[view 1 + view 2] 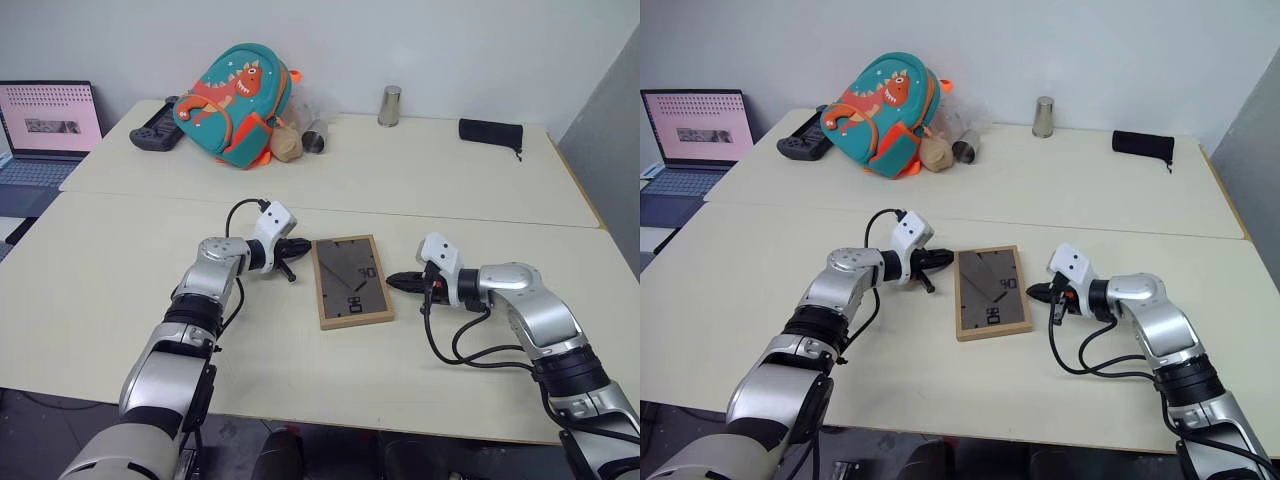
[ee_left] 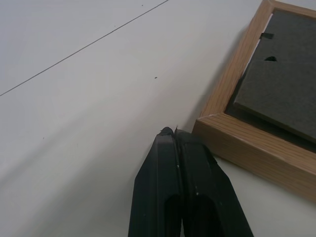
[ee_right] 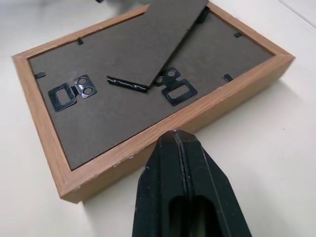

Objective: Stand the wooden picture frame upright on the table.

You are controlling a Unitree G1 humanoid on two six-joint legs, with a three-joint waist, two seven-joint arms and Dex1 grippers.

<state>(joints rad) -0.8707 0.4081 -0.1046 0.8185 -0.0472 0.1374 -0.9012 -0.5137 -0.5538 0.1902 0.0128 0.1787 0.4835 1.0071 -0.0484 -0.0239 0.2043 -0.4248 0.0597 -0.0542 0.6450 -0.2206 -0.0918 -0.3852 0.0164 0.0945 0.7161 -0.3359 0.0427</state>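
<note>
the small rectangular light-wood picture frame (image 1: 352,281) lies flat on the large pale cream table (image 1: 120,280), back side up — its dark grey-brown back panel faces the ceiling, with the fold-out stand (image 3: 163,34) lying over it, slightly lifted at its free edge, and two small black metal hangers (image 3: 174,90) fixed to the panel.

the left gripper (image 1: 296,246) sits just off one long edge of the frame. its two black fingers (image 2: 168,163) are pressed together with nothing between them, and their joined tips lie right beside a corner of the wooden rim; whether they actually touch the wood cannot be told. past the fingertips the table runs on to the thin seam (image 2: 84,47) between its sections.

the right gripper (image 1: 393,281) sits at the opposite long edge, so the frame lies between the two sets of fingers. its fingers (image 3: 185,163) are also fully closed and hold nothing — the tips point at the outer face of the wooden edge, very close to it, just in front of one of the hangers.

far beyond both sets of fingers, on the rear section of the table, rest a teal backpack with an orange dinosaur print (image 1: 235,100), a black game controller (image 1: 155,135), a metal tumbler (image 1: 389,105) and a black soft pouch (image 1: 490,132). an open laptop (image 1: 45,130) stands off to the left of the table.
</note>
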